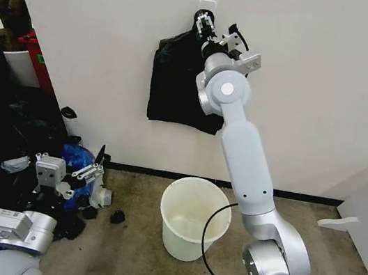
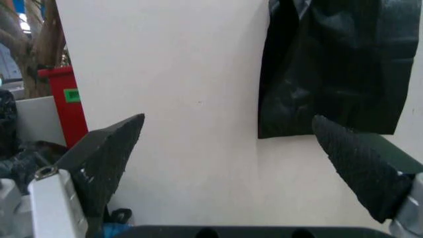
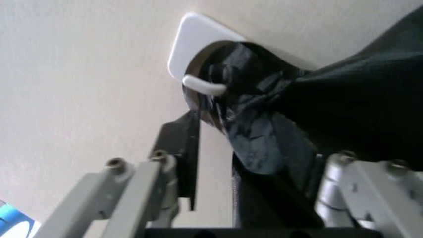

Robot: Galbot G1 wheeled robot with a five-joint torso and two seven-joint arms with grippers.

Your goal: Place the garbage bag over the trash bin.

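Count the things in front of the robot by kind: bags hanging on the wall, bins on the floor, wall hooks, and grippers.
Black garbage bag on the wall: 1
Cream trash bin: 1
White wall hook: 1
Grippers: 2, left gripper, right gripper
Total: 5

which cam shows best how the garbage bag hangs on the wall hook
The right wrist view: the garbage bag is bunched over the white hook, right above the right gripper. The head view shows the whole bag hanging; the left wrist view shows its lower part.

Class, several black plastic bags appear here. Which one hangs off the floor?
The garbage bag on the white wall hook, with the right claw at its gathered neck. The heap of dark bags lies on the floor.
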